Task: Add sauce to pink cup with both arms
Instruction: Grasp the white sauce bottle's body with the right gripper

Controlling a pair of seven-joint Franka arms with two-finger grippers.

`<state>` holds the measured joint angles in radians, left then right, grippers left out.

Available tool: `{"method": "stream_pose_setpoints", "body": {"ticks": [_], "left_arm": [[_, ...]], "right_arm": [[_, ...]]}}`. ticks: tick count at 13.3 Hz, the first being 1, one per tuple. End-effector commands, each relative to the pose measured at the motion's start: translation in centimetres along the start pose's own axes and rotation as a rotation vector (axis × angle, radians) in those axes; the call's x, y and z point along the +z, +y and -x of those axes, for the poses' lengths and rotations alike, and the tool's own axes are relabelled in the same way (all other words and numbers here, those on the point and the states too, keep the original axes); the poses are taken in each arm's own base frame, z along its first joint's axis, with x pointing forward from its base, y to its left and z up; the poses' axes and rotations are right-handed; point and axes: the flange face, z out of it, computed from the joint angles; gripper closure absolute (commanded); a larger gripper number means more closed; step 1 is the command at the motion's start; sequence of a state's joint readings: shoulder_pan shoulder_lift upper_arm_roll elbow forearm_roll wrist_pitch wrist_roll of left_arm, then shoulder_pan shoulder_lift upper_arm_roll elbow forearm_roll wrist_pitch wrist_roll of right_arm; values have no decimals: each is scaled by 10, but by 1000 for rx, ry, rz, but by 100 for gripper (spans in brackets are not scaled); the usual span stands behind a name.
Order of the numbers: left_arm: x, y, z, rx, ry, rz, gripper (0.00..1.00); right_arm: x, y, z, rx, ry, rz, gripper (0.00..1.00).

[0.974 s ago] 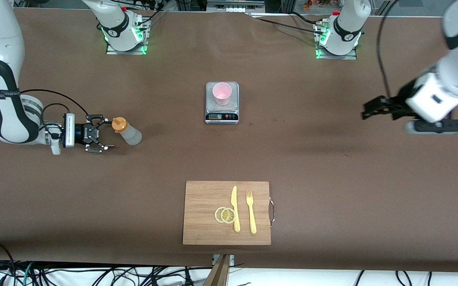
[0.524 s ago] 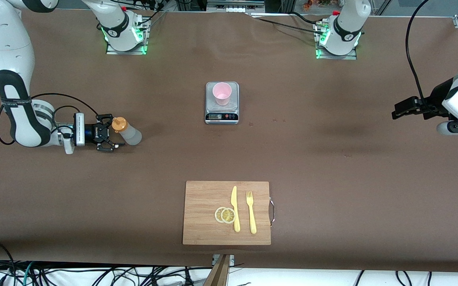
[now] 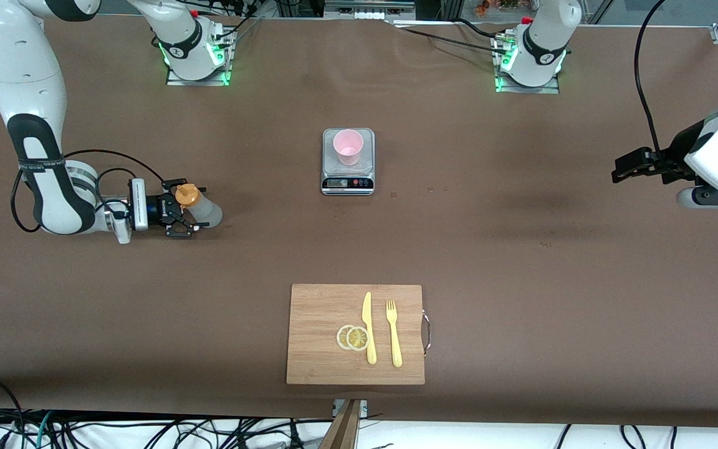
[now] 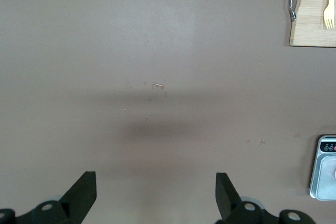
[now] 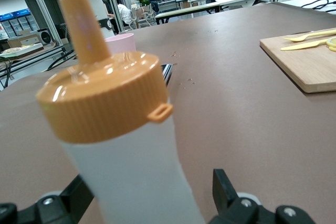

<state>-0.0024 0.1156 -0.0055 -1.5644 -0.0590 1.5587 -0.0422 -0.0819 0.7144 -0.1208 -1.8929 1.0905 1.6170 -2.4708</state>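
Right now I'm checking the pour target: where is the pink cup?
The pink cup stands upright on the grey kitchen scale, mid-table between the arms' bases, farther from the front camera than the cutting board.

A grey kitchen scale with a dark display stands mid-bench. Nearer the camera lies a rectangular wooden cutting board carrying two lemon slices, a yellow plastic knife and a yellow plastic fork.
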Motion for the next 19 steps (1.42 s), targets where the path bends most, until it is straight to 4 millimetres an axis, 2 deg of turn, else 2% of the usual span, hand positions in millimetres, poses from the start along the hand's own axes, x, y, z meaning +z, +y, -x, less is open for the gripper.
{"method": "stream_pose_setpoints", "body": {"ticks": [1,3,4,7,9,10,12,16,18,19], "left_arm": [[-1,-2,1,24,-4,-19,0],[-3,-1,0,22,-1,-17,0],[-3,0,0,24,-1,-17,0],[1,-5,-4,25,-7,-18,0],[-3,-7,-5,19,3,-18,0],[-5,-6,-6,18,7,-18,0],[-6,-2,-5,20,8,-18,0],[-6,0,-8,21,11,-14,0],[-6,-1,-8,21,10,-10,0],[-5,-3,-9,18,8,-8,0]], "right_arm": [[1,9,-8,4,4,-8,21],[4,10,-9,2,1,-16,37],[2,13,-12,-4,-4,-14,50],[2,17,-17,16,-14,-21,73],[3,19,-26,46,-34,-37,75],[2,21,-38,64,-64,-55,79],[4,26,-66,99,-143,-84,80],[36,33,-156,131,-431,-120,82],[57,32,-189,148,-583,-132,82],[69,30,-198,161,-647,-145,82]]}}
